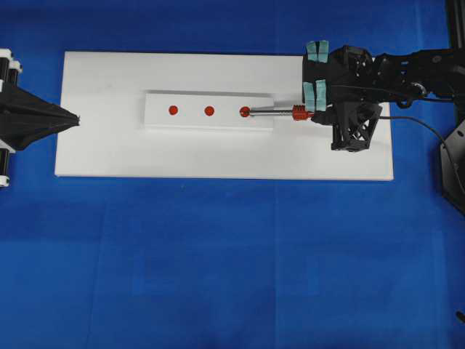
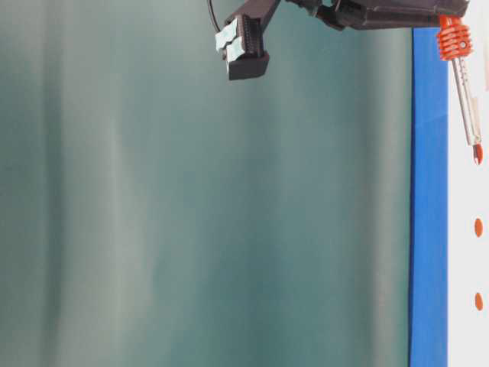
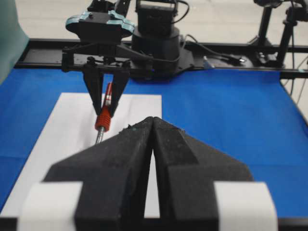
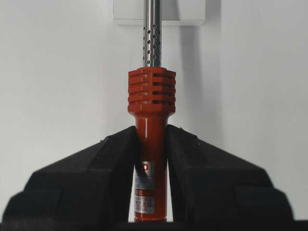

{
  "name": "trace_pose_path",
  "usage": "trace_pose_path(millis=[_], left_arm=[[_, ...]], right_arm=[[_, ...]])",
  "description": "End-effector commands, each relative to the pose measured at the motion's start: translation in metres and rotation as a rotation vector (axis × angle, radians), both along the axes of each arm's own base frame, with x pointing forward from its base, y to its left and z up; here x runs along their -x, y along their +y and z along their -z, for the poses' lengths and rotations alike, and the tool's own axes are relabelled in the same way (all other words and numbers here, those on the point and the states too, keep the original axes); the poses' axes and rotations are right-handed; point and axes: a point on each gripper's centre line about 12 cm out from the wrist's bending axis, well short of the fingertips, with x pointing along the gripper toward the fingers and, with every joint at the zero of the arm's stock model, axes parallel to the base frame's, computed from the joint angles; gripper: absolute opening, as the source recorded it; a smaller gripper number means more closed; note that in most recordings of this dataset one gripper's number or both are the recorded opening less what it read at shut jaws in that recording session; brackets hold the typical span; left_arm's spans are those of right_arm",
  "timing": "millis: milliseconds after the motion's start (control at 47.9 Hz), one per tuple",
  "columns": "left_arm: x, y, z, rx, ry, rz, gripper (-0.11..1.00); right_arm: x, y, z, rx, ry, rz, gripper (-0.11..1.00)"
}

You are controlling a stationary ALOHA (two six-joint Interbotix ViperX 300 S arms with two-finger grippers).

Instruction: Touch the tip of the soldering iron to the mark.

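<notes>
The soldering iron (image 1: 280, 112) has an orange-red ribbed handle and a silver shaft, and it is tilted tip down, pointing left. My right gripper (image 1: 314, 114) is shut on its handle (image 4: 151, 96), with the fingers (image 4: 115, 159) pressed against both sides. The tip sits on the right-hand red mark (image 1: 245, 111) of three on a raised white block (image 1: 192, 122). In the table-level view the iron's (image 2: 464, 84) tip meets that mark (image 2: 477, 154). My left gripper (image 1: 76, 120) rests shut and empty at the board's left edge, far from the marks. From the left wrist view its tips (image 3: 152, 121) are together.
The block lies on a white board (image 1: 109, 156) over a blue cloth (image 1: 218, 254). Two other red marks (image 1: 173, 110) (image 1: 209, 110) lie left of the tip. The iron's black cord (image 1: 429, 131) trails to the right, by the arm's base.
</notes>
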Motion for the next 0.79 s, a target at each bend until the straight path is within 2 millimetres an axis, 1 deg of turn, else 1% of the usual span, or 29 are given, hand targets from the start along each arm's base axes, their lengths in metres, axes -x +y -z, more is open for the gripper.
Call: trace_pose_path(millis=[0,773], left_arm=[[-0.0021,-0.0003,-0.0043,0.002,-0.012,0.002,0.0],[-0.0021,-0.0007,-0.0045,0.0,-0.014,0.004,0.0]], right_arm=[[-0.0023,-0.0023,-0.0054,0.008,-0.02,0.004,0.06],[-0.0001,-0.0034,-0.005,-0.002,0.003,0.006,0.06]])
